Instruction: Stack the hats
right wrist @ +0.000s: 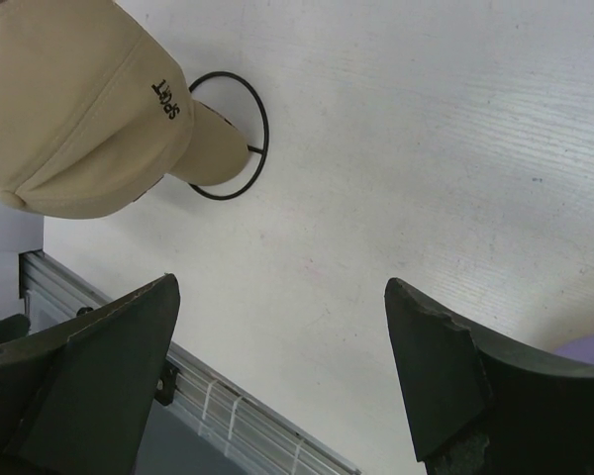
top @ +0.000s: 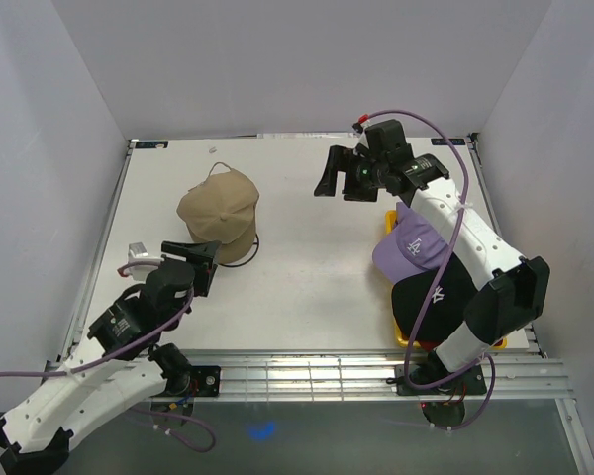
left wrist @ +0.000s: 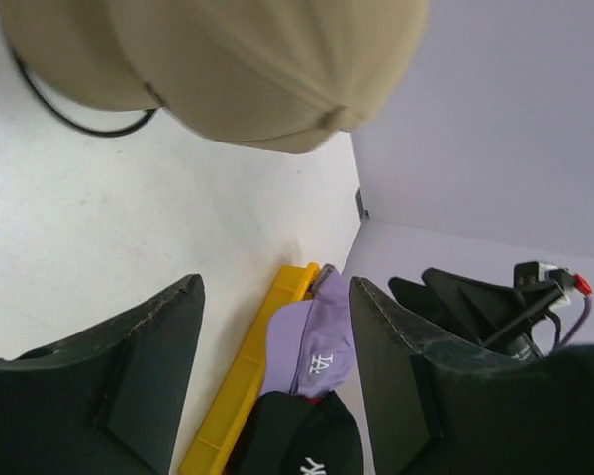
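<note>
Top external: tan cap (top: 219,210) sits left of centre on the table (top: 317,287), well off every edge. Its long axis runs far-to-near and its brim seems to point at the near rail. Bare white board separates it from the lavender cap (top: 413,247), which lies on the black cap (top: 434,300) in the yellow tray (top: 403,338) by the right edge. Left gripper (top: 206,259) is just beside the tan cap's near side. Right gripper (top: 339,183) hangs over the far right, near the back wall.

Left wrist: fingers (left wrist: 129,366) are spread with nothing between them, and the tan cap fills the frame above, untouched.

Right wrist: fingers (right wrist: 89,376) are wide and empty over bare board. The tan cap overlaps a black wire ring (right wrist: 265,129).
</note>
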`<act>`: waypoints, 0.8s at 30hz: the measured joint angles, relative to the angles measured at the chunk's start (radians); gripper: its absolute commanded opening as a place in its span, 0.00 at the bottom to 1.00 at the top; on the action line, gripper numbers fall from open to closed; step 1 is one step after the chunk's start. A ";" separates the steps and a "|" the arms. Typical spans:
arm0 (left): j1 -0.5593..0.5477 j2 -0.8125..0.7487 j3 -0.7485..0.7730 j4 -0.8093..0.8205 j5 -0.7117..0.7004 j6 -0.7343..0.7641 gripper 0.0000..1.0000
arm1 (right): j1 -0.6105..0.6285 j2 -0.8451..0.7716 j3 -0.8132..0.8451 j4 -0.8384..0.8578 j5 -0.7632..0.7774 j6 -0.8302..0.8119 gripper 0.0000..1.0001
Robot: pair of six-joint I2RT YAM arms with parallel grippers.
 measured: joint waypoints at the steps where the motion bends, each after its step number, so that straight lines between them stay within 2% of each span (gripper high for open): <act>1: 0.000 0.016 0.034 0.016 -0.001 0.050 0.70 | 0.000 0.000 0.010 -0.010 0.001 -0.004 0.89; 6: 0.000 0.140 0.204 0.151 0.042 0.359 0.72 | -0.003 -0.032 0.108 -0.068 0.042 -0.025 0.90; 12: 0.004 0.463 0.450 0.367 0.241 0.661 0.72 | -0.059 -0.180 0.199 -0.132 0.105 -0.029 0.91; 16: 0.004 0.656 0.479 0.504 0.410 0.751 0.72 | -0.119 -0.311 0.209 -0.153 0.144 -0.026 0.92; 24: -0.037 0.921 0.428 0.739 0.743 0.765 0.73 | -0.156 -0.434 0.209 -0.250 0.239 -0.026 0.94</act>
